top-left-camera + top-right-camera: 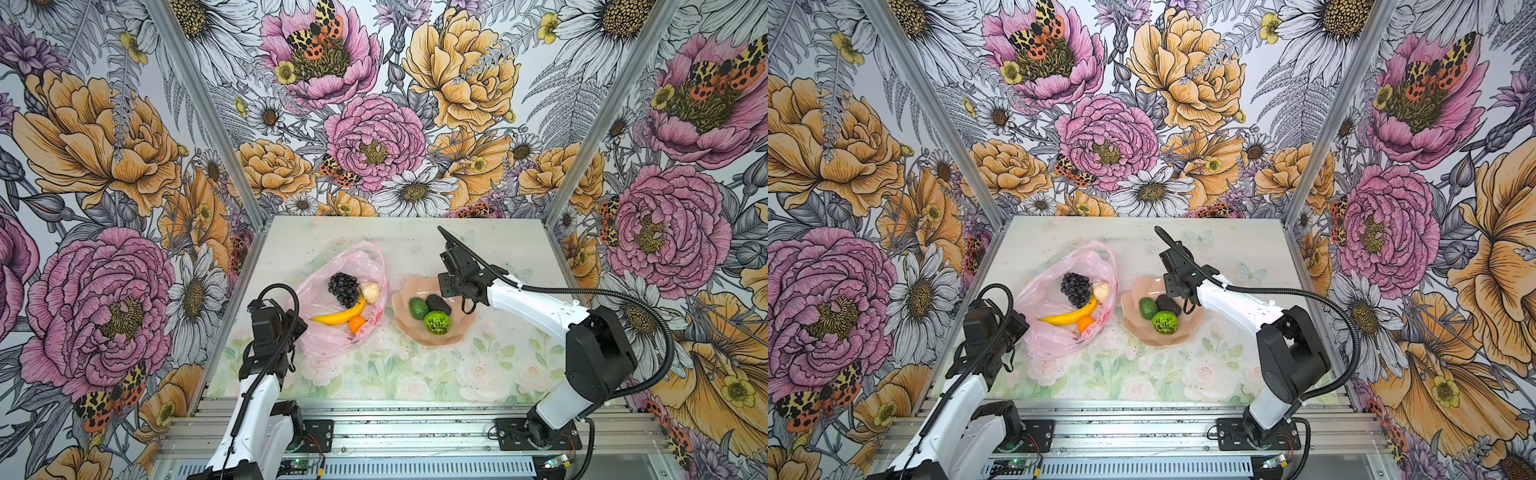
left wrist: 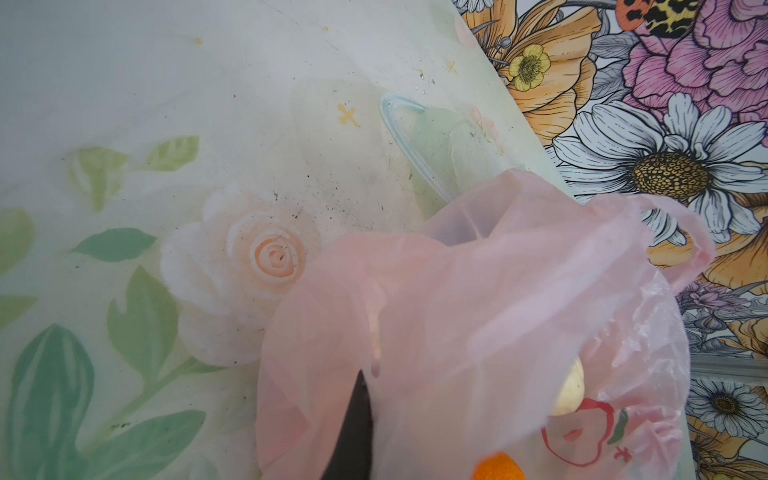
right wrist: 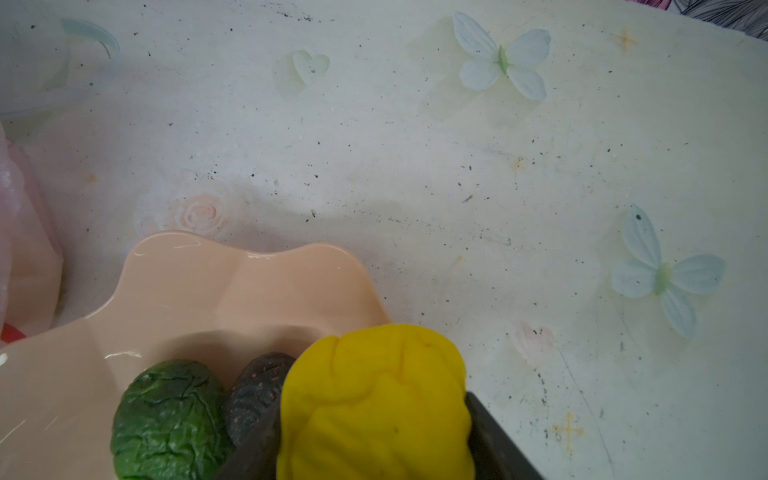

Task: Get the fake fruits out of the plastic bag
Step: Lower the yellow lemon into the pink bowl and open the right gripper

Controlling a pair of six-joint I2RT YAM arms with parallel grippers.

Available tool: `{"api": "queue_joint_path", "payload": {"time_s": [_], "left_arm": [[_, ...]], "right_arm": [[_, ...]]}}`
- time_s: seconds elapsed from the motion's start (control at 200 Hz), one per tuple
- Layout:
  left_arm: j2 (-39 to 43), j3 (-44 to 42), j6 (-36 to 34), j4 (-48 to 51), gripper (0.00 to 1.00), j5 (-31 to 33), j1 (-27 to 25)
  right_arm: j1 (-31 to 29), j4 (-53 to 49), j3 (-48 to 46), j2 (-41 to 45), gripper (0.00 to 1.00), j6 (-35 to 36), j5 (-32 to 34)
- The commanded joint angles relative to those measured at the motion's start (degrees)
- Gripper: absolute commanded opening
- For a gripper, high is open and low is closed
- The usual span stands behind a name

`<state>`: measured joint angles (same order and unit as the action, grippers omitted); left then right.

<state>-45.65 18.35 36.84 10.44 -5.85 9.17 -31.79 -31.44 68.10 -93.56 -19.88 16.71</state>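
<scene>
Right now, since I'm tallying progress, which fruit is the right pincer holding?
The yellow lemon, clamped in the right pincer; the others lie loose in the bag or bowl.

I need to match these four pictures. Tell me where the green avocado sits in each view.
In both top views: green avocado at the left of the peach bowl, beside the dark fruit.
Left wrist: not in it.
Right wrist: green avocado in the bowl, beside the dark fruit.
Shared landmark: the peach bowl.
</scene>
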Motion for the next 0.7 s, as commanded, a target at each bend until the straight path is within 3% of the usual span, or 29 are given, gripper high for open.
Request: {"api": "queue_joint_path", "payload": {"time_s": [0.0, 0.695], "left_arm": [[-0.1, -0.6, -1.4, -1.4, 0.0, -0.5, 0.6], [0.1, -0.6, -1.4, -1.1, 0.0, -0.3, 0.6]], "right_arm": [[0.2, 0.0, -0.9, -1.3, 0.61, 0.6, 0.9], [-5.1, -0.6, 0.7, -7.8, 0.62, -0.1, 4.7]]}}
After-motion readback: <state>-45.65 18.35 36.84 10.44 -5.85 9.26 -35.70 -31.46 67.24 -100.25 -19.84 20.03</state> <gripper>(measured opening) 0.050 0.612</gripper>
